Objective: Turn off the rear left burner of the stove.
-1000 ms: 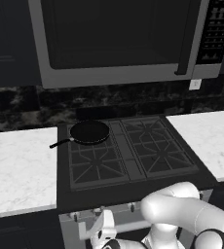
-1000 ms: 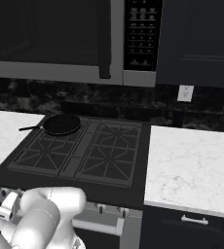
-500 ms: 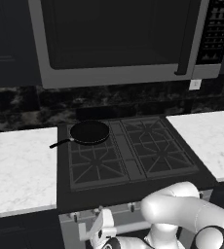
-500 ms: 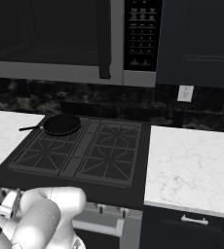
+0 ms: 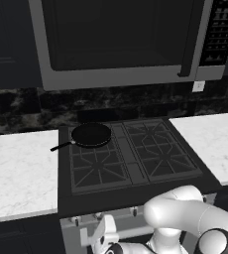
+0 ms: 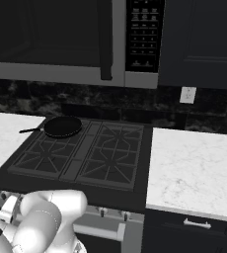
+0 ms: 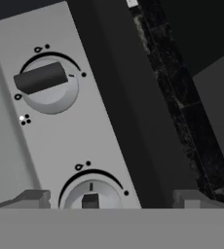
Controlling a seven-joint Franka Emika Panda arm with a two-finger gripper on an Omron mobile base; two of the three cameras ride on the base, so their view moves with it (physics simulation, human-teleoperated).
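The stove [image 5: 132, 159] has two black grates. A round black frying pan [image 5: 91, 135] covers most of the rear left burner [image 5: 115, 133], also seen from the right [image 6: 87, 129]. My gripper [image 7: 114, 199] is open, low in front of the stove's silver front panel [image 7: 60, 131]. Its fingertips [image 7: 33, 198] stand wide apart on either side of a round knob [image 7: 90, 197], not touching it. A second knob [image 7: 50, 85] with a dark bar handle sits farther along the panel. In the left base view my gripper [image 5: 102, 237] is below the counter edge at the panel's left part.
A large dark microwave [image 5: 121, 39] hangs above the stove. White marble counters [image 5: 17, 168] [image 6: 194, 168] flank it on both sides. The pan's handle [image 5: 61, 146] points left towards the counter. The oven handle bar [image 6: 98, 231] runs under the knobs.
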